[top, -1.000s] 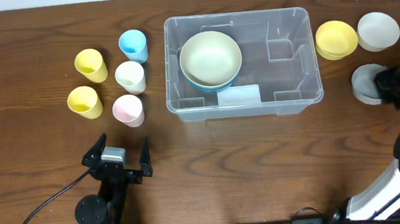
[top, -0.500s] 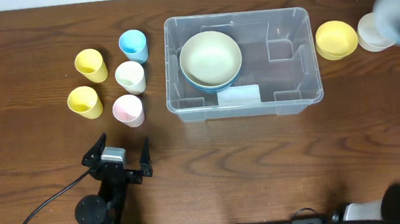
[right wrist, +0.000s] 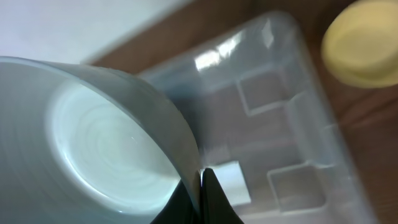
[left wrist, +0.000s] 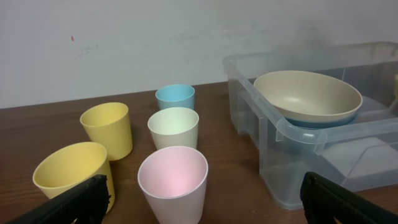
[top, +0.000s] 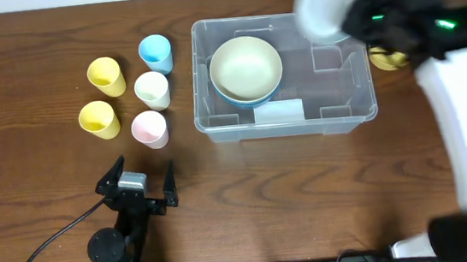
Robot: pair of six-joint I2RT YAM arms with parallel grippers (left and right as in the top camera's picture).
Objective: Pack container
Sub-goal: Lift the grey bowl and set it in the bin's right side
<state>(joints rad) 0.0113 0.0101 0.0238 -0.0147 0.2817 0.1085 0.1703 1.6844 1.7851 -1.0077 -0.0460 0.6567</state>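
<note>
I see the container (top: 289,127) in the middle of the table, toward the far edge. At its left end I count two stacked bowls, a cream bowl (top: 245,68) on a blue bowl (top: 244,103). The right gripper (right wrist: 200,186) pinches the rim of a third, the grey bowl (top: 323,7), above the container's far right corner. One yellow bowl (right wrist: 365,42) stands beside its right wall. Left of it stand five cups (top: 151,89): two yellow, one blue, one cream, one pink. The left gripper (top: 144,183) is spread wide near the near edge.
</note>
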